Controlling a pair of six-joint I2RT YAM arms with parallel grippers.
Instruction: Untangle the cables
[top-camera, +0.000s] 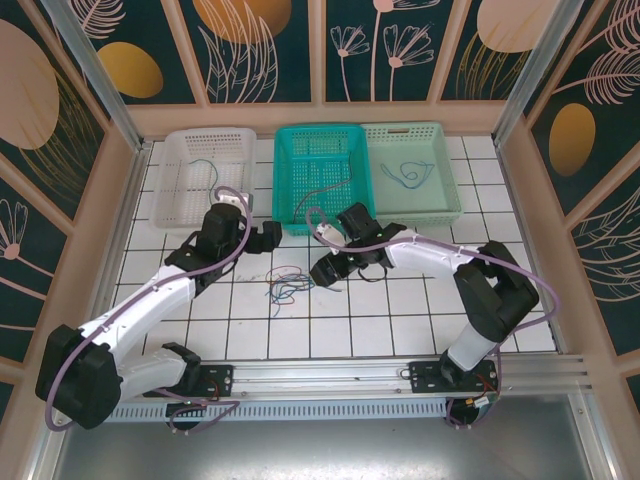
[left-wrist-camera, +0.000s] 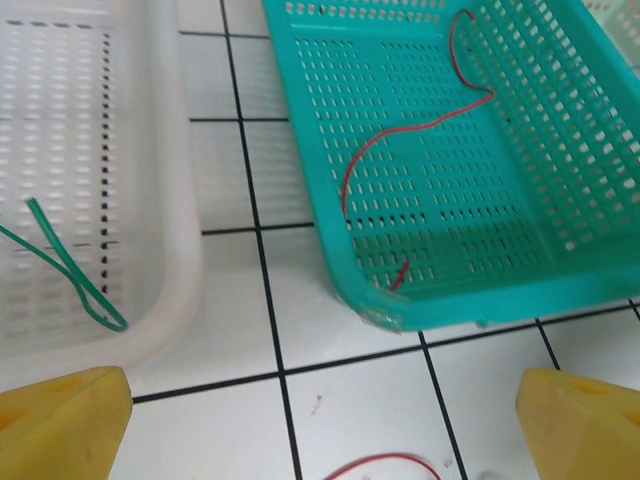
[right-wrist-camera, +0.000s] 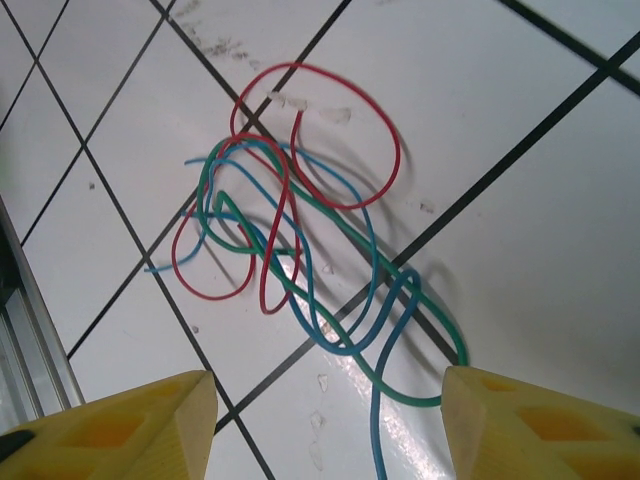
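Note:
A tangle of red, green and blue cables (right-wrist-camera: 300, 230) lies on the white tiles, seen from above at the table's middle (top-camera: 288, 283). My right gripper (right-wrist-camera: 328, 420) hovers open just over its near end; a blue strand (right-wrist-camera: 378, 440) runs between the yellow fingers (right-wrist-camera: 150, 425) and a green loop reaches the right one. My left gripper (left-wrist-camera: 325, 425) stands open over bare tile between the white basket (left-wrist-camera: 170, 250) and the teal basket (left-wrist-camera: 470, 305), holding nothing. A red cable (left-wrist-camera: 410, 135) lies in the teal basket, a green cable (left-wrist-camera: 70, 270) in the white one.
Three baskets stand in a row at the back: white (top-camera: 170, 205), teal (top-camera: 290, 215), light green (top-camera: 450, 205) with a blue cable (top-camera: 410, 175) inside. A red loop (left-wrist-camera: 385, 462) of the tangle shows at the bottom edge of the left wrist view. Wooden walls enclose the table.

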